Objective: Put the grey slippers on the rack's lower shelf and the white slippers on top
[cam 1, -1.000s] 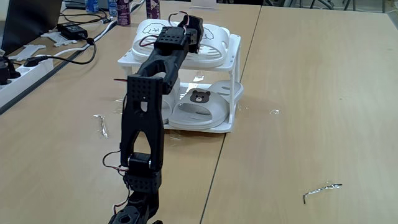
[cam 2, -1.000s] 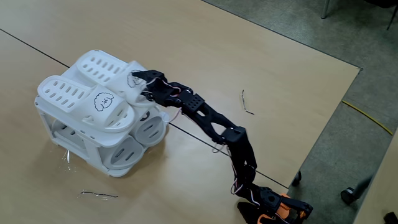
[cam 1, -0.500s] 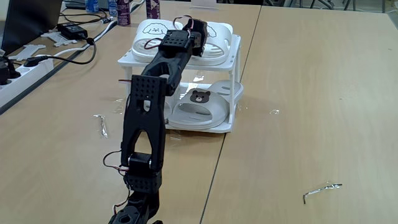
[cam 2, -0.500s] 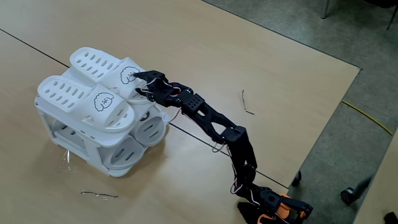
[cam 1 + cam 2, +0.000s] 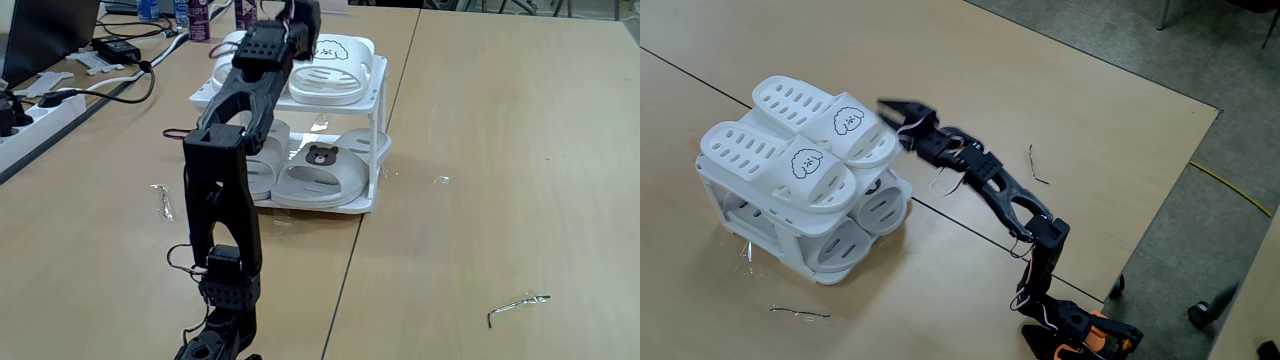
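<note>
Our hand [image 5: 892, 108] hangs in the air just off the toe end of the white slippers [image 5: 800, 140], fingers a little apart and holding nothing. In the other fixed view it's mostly hidden behind the arm's own wrist, so the view from above is the one to trust.

Both white slippers sit side by side on the top panel of the rack [image 5: 770, 245], dog faces up, toes pointing toward the arm [image 5: 990, 185]. They look settled flat, nothing hanging off an edge as far as we can see. Makes sense that they go in heel first: the arm reaches from the toe side, so a strap is the easy part to pinch.

Underneath, the grey slippers [image 5: 322, 170] are on the lower shelf [image 5: 330, 204]; a bear face shows clearly on one in the low fixed view, and the second is mostly hidden behind the arm. From above we just see two rounded toes poking out.

The rack stands on the bench [image 5: 480, 180], well in from the near edge, beside the seam between the two tops. A few bits of bent wire [image 5: 518, 304] lie scattered around, and cables and a power strip [image 5: 40, 115] sit at the far left edge.

We'd say the job looks basically done and all that's left is pulling the arm clear.
</note>
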Robot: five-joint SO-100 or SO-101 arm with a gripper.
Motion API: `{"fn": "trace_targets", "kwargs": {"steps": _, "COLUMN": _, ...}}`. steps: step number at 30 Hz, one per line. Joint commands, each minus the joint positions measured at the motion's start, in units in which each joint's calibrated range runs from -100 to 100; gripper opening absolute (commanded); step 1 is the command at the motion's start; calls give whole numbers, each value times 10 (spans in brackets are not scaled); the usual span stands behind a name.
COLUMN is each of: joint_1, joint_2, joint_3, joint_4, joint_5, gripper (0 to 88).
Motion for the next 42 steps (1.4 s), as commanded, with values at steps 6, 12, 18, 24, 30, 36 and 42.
{"fn": "trace_targets", "kwargs": {"steps": 6, "joint_1": 115, "joint_2": -7, "joint_3": -255, "joint_4": -55, "joint_5": 4, "gripper": 8}}
{"fn": "trace_targets", "kwargs": {"steps": 12, "joint_1": 124, "joint_2": -281, "joint_3": 54, "joint_4": -57, "joint_5": 4, "gripper": 8}}
{"fn": "trace_targets", "kwargs": {"steps": 18, "joint_1": 82, "joint_2": -516, "joint_3": 525, "joint_4": -345, "joint_5": 4, "gripper": 8}}
{"fn": "trace_targets", "kwargs": {"steps": 24, "joint_1": -31, "joint_2": -667, "joint_3": 968, "joint_4": -760, "joint_5": 4, "gripper": 8}}
{"fn": "trace_targets", "kwargs": {"steps": 30, "joint_1": -33, "joint_2": -832, "joint_3": 1128, "joint_4": -1025, "joint_5": 4, "gripper": 8}}
{"fn": "trace_targets", "kwargs": {"steps": 36, "joint_1": -36, "joint_2": -938, "joint_3": 1128, "joint_4": -1166, "joint_5": 4, "gripper": 8}}
{"fn": "trace_targets", "kwargs": {"steps": 42, "joint_1": -54, "joint_2": -957, "joint_3": 1128, "joint_4": -1282, "joint_5": 4, "gripper": 8}}
